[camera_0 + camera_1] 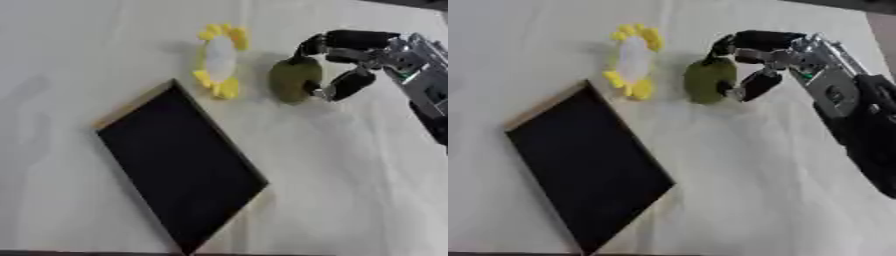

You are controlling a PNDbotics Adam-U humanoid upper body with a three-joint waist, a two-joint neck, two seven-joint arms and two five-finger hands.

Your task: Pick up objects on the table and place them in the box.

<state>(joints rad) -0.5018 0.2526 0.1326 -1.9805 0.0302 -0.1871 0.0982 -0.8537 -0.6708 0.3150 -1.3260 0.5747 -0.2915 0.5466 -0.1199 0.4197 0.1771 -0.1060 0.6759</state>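
The right hand (773, 64) comes in from the upper right w/ its fingers curled round an olive-green rounded object (709, 80), thumb-side digit low on the object's near flank, the others arched over its top. Looks clamped on it, though whether the object is off the table (745, 190) yet can't be told; a shadow sits right under it, so prob. resting or barely lifted. Grip from the side makes sense: the thing is plump and round, so wrapping fingers over top + thumb beneath keeps it from rolling.

Just beyond the fingertips, further out from the hand, lies a white oval item w/ yellow petal-like bits round its edge (220, 61), flower-ish. Apart from the green object, not touching the hand; prob. next to be taken.

The box (179, 165) sits below and off to the side the fingers point toward, well apart from the hand: dark inside, pale wooden rim, set askew, nothing visible in it. Open top faces up, so a carry across + drop should do.

Left hand not in either view. No brands, labels or writing readable anywhere.
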